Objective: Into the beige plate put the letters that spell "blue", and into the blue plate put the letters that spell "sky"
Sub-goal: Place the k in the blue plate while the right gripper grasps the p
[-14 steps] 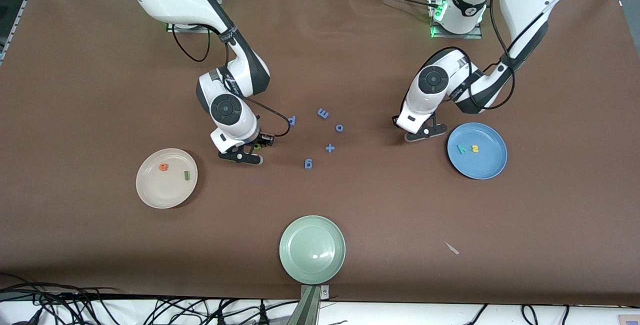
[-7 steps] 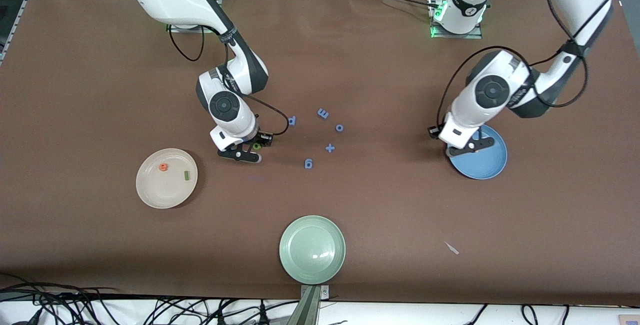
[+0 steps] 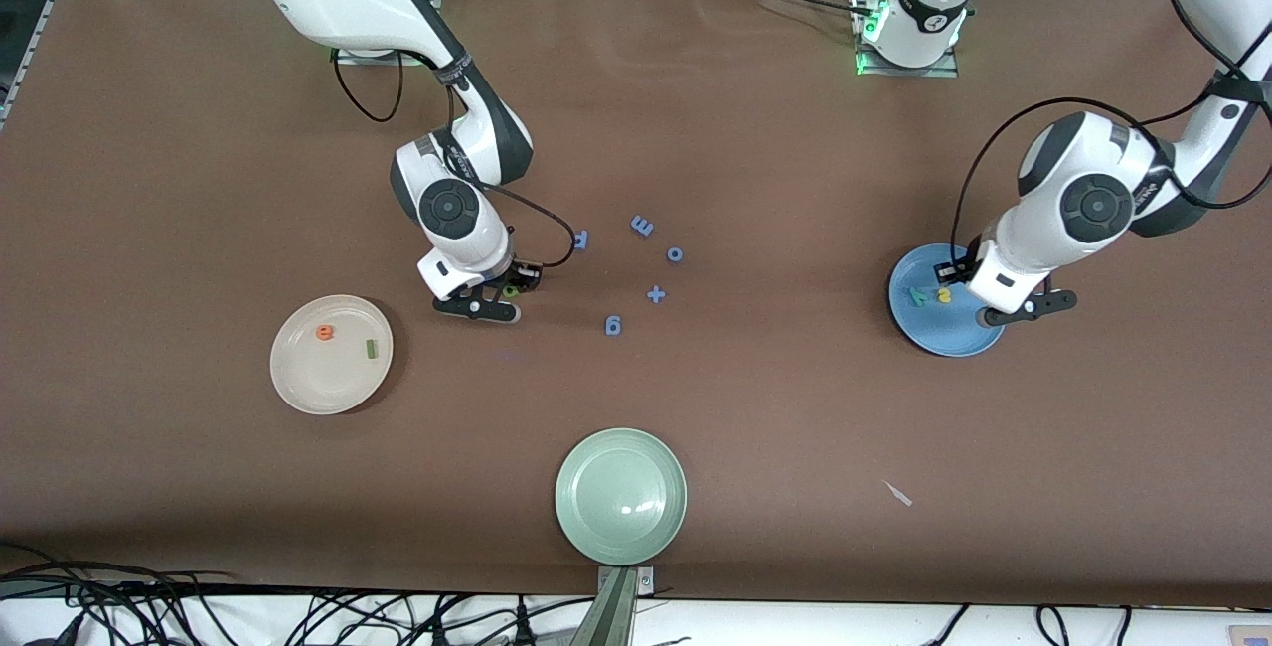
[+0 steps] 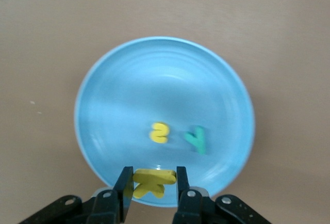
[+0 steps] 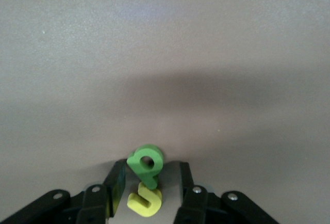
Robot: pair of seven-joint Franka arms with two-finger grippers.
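a brown bench (image 3: 696, 407) carried three plates and a scatter of small foam letters. the left end effector (image 4: 151, 182) hung over the blue plate (image 3: 969, 340) at the left arm's end of the bench, its fingers narrow and clamped on the yellow k (image 4: 150, 181), which was off the plate's surface. in that plate lay the yellow s (image 4: 159, 132) and the teal-green y (image 4: 197, 139), close together but apart. the right end effector (image 5: 149, 188) stood low over the bench near the middle, between the beige plate (image 3: 298, 383) and the blue letters. its fingers were partly apart, with the green b (image 5: 146, 163) and the yellow u (image 5: 144, 201) lying touching each other in the gap; whether a finger touched either letter could not be told. the beige plate, toward the right arm's end, held the orange e (image 3: 324, 332) and the dark green l (image 3: 371, 349), well apart. four blue letters (image 3: 642, 225) and a blue plus sign (image 3: 656, 294) lay mid-bench. a pale green plate (image 3: 620, 495) sat nearest the front camera.
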